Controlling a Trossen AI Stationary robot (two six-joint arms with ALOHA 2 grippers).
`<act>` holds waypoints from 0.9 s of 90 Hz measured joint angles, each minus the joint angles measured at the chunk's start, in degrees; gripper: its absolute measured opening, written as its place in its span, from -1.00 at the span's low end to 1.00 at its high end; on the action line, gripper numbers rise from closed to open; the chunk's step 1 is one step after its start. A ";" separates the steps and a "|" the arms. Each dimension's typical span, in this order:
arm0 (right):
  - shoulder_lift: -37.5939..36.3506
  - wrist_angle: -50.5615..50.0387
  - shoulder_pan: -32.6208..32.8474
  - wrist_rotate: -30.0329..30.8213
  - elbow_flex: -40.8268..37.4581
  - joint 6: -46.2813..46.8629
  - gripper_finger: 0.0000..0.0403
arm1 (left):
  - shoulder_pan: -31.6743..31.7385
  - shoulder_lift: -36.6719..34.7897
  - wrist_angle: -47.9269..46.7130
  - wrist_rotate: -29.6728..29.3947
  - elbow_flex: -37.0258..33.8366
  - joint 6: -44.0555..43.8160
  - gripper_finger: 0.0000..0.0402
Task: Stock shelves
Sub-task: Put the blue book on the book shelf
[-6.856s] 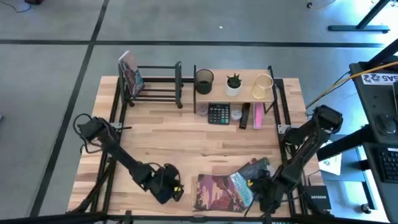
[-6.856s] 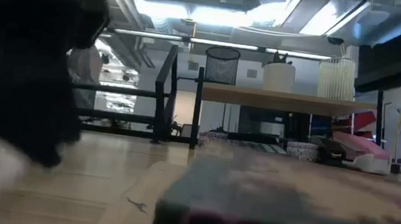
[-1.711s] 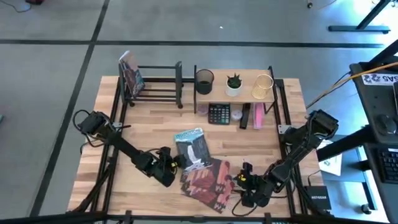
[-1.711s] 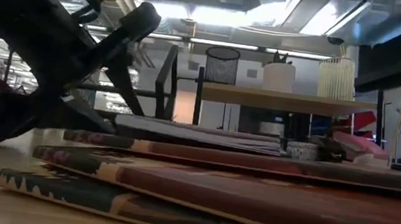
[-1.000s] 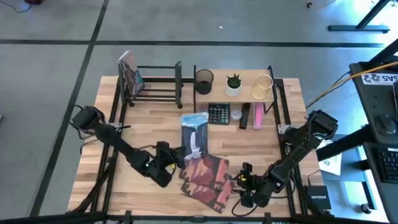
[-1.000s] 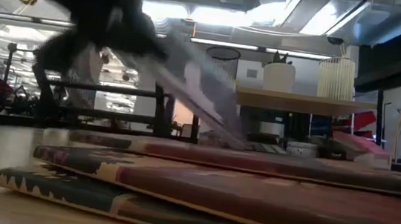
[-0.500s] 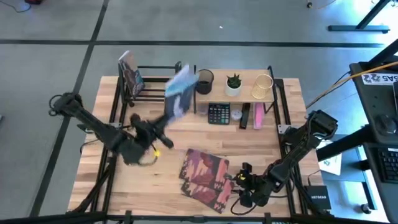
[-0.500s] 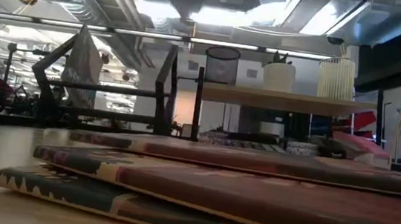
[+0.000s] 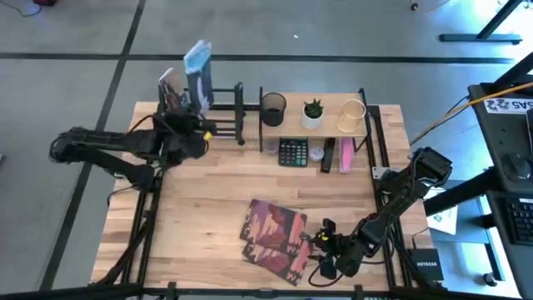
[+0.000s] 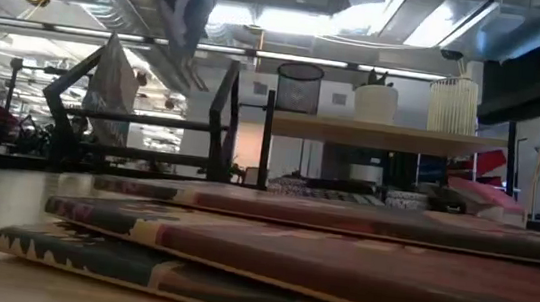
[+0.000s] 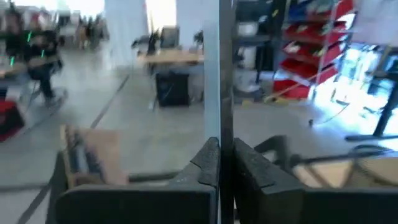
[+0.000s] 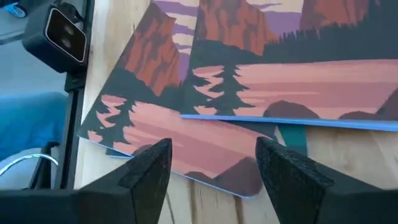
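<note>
Book rack [image 9: 208,112] under left hand's [image 9: 193,125] booklet [image 9: 198,77]

It looked like an industrial lab or workshop: bare ceiling ducts [image 10: 154,8] ran overhead, the concrete floor [image 9: 75,75] carried marked lines, and red parts bins [image 11: 311,46] and workbenches [image 11: 171,59] stood beyond the surface [image 9: 225,187].

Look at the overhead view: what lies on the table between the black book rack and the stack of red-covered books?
Only bare wood between the black book rack and the stack of red-covered books, as the high view shows.
</note>
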 joint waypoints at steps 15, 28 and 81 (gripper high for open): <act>0.00 -0.15 0.00 0.00 0.00 -1.45 0.08 | 6.88 1.53 -15.37 9.09 -0.02 -12.72 -1.00; 0.00 -0.15 -0.02 0.02 0.00 -2.15 0.08 | 8.98 2.90 -22.02 11.19 -0.02 -19.88 -0.99; 0.00 0.18 -0.03 -0.48 -0.02 0.06 0.08 | 11.10 3.45 -10.54 5.88 -13.60 -29.46 -0.97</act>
